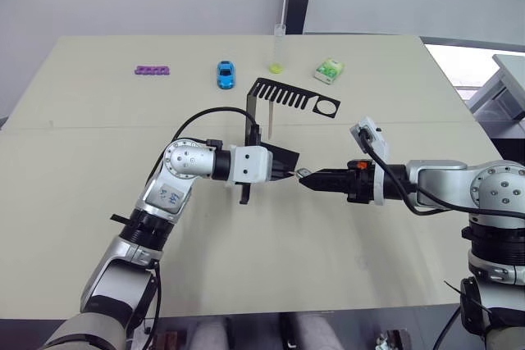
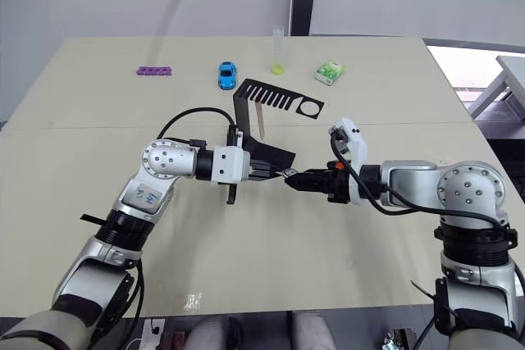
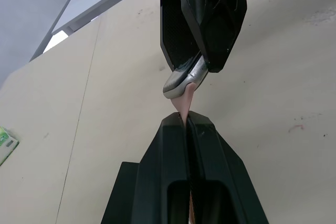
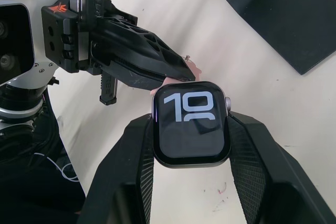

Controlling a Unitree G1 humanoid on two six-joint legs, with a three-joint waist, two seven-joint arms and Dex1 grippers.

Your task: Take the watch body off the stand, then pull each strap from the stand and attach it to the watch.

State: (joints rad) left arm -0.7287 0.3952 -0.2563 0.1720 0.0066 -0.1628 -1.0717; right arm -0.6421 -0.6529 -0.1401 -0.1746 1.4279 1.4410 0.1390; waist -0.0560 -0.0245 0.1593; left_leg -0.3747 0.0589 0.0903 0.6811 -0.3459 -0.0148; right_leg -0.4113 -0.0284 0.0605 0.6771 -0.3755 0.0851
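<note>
Between the 2 arms, well above the beige tabletop (image 1: 98, 202), the grippers meet tip to tip. The right gripper (image 4: 190, 153) clamps the small rounded-square watch body (image 4: 191, 125) by its side edges, dark screen with white numerals facing the wrist camera. The left gripper (image 3: 187, 124) is pinched tight on 1 narrow pale pink strap (image 3: 186, 99), whose free end touches the silver rim of the watch body in the left wrist view.

The thin black sheet-metal stand (image 1: 283, 97) sits just behind the grippers, and the other pink strap (image 1: 268, 124) hangs from its comb-slotted arm.

Step in hand, as judged: attaching strap 1 to the watch body; whether the end is seated in the slot cannot be told.

Next move calls for:
1. Aligning the strap end with the case slot.
2. Sliding it sideways until seated.
3. Fetching strap 2 from the stand.
</note>
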